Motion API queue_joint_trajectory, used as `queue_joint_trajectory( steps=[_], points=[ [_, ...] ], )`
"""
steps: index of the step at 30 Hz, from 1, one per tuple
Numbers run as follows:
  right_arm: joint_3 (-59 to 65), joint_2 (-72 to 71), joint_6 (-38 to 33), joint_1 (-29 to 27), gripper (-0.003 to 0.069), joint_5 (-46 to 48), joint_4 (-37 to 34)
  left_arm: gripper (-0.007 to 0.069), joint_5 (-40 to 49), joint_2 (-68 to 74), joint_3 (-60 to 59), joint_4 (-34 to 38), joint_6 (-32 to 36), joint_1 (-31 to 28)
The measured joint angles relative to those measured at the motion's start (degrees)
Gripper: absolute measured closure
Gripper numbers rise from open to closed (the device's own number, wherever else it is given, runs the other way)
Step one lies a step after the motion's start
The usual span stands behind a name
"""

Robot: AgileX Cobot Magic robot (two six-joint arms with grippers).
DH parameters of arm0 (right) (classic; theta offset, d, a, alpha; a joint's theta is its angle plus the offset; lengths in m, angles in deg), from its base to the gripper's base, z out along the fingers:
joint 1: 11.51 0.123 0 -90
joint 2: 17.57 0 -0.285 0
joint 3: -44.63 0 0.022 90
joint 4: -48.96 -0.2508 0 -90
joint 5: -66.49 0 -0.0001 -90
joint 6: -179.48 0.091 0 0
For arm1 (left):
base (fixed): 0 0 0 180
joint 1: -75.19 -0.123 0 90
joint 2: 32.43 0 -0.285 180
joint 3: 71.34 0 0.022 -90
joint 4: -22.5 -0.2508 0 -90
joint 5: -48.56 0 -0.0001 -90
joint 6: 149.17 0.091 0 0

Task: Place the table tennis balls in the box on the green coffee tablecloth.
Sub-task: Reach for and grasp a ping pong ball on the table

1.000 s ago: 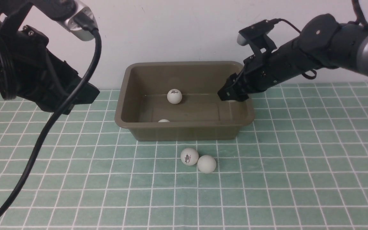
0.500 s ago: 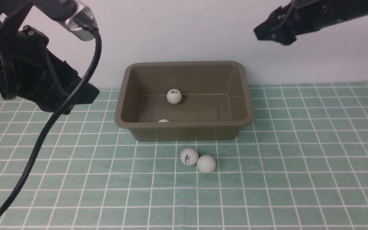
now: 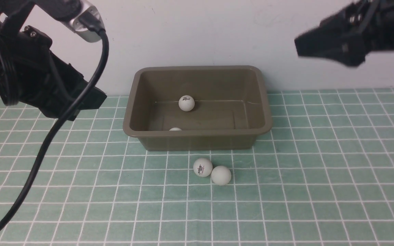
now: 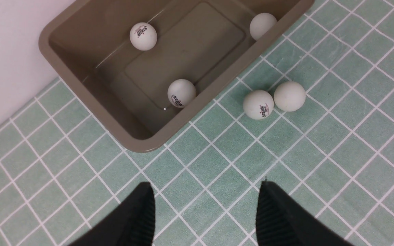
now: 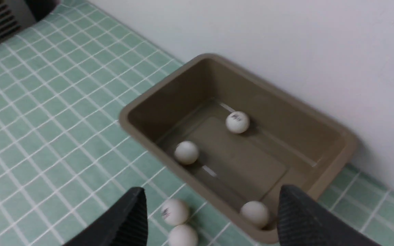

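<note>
Hovering over the green coffee tablecloth (image 3: 320,153) at left, the left gripper (image 4: 205,191) has its jaws spread and empty. 3 table tennis balls (image 4: 143,36) lie inside the box (image 3: 197,141), and 2 more touch each other just in front of it. High at right, the right gripper (image 5: 212,193) is spread too, holding nothing.
</note>
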Motion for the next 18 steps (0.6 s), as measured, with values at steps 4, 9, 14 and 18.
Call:
queue_joint_trajectory(
  steps=[4, 9, 14, 18],
  points=[
    [1.81, 2.41, -0.42, 5.22, 0.0195, -4.68, 0.0, 0.0262, -0.22, 0.11, 0.0, 0.0, 0.0, 0.0],
    [0.78, 7.09, 1.76, 9.31, 0.0195, -8.39, -0.29, 0.0262, -0.29, 0.22, 0.0, 0.0, 0.0, 0.0],
    [-2.8, 16.44, 4.22, 12.32, 0.0195, -12.22, -0.24, 0.0262, -0.29, 0.28, 0.0, 0.0, 0.0, 0.0],
    [-6.26, 23.35, 4.55, 13.25, 0.0195, -14.55, -0.24, 0.0262, 0.12, 0.28, 0.0, 0.0, 0.0, 0.0]
  ],
)
